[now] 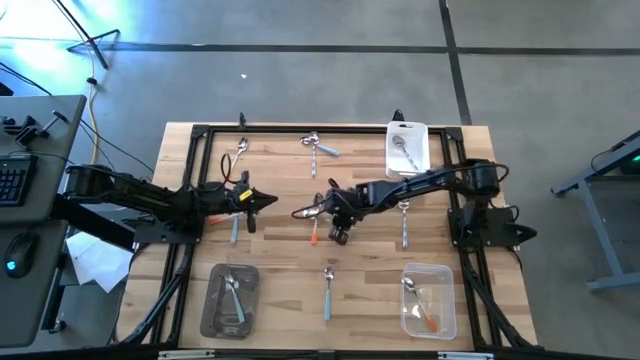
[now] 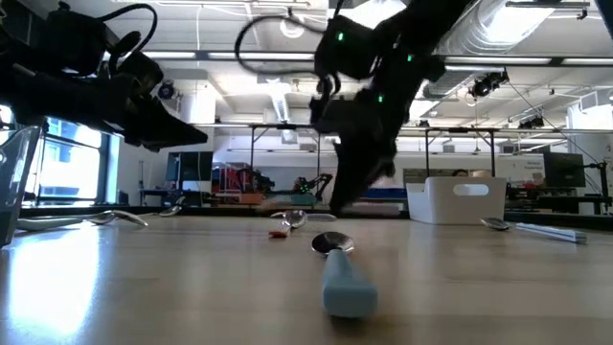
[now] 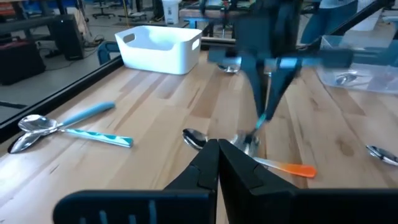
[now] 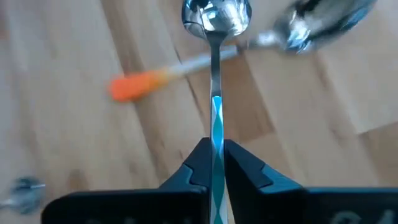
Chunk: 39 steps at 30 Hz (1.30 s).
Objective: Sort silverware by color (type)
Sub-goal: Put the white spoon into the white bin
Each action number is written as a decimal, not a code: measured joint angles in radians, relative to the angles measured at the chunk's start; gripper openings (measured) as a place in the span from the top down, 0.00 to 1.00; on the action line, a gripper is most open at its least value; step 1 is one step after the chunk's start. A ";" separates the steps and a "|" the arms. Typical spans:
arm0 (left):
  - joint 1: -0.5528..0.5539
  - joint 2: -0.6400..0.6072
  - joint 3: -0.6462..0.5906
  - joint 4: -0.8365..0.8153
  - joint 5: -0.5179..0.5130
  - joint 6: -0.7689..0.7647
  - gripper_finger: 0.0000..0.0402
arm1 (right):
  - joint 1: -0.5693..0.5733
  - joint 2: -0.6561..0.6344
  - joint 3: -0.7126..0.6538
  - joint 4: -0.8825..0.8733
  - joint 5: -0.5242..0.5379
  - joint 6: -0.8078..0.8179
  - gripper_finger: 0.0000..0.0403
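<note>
My right gripper [image 4: 215, 155] is at the middle of the table [image 1: 300, 180], shut on a spoon [image 4: 214, 37] with a shiny bowl and a blue-and-white striped handle. Under that spoon an orange-handled spoon [image 4: 134, 86] lies flat on the wood. The left wrist view shows both, the striped spoon [image 3: 260, 119] hanging from the right gripper above the orange handle [image 3: 292, 168]. My left gripper [image 1: 268, 200] waits shut, left of the middle and above the table. My right gripper pinches the striped handle [image 4: 216, 138] between its two fingers, which run along the handle. They come steeply from above, slanting toward the table's left. The bowl [image 4: 214, 15] points down and away, low over the orange spoon; whether it touches, I cannot tell.
A white tub [image 1: 407, 148] with a spoon stands far right, a clear tub [image 1: 428, 298] near right, a third tub [image 1: 230, 300] near left. Loose spoons lie far left [image 1: 240, 150], far centre [image 1: 320, 145], right of centre [image 1: 404, 222] and at the near centre [image 1: 328, 290].
</note>
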 joint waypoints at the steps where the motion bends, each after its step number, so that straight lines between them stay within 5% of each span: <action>1: -0.003 0.000 0.000 0.000 -0.001 0.001 1.00 | 0.000 -0.027 0.001 -0.017 0.002 0.005 0.96; 11: -0.026 0.000 0.000 0.007 -0.003 0.026 1.00 | -0.017 -0.294 0.001 -0.335 0.138 0.085 0.95; 18: -0.026 0.000 0.000 0.010 -0.005 0.016 1.00 | -0.208 -0.462 -0.008 -0.598 0.297 0.138 0.95; 28: -0.028 0.000 0.000 0.009 -0.006 -0.001 1.00 | -0.634 -0.475 -0.169 -0.462 0.260 0.158 0.95; 39: -0.027 0.000 0.000 0.009 -0.007 0.032 1.00 | -0.820 -0.469 -0.266 -0.343 0.193 0.238 0.95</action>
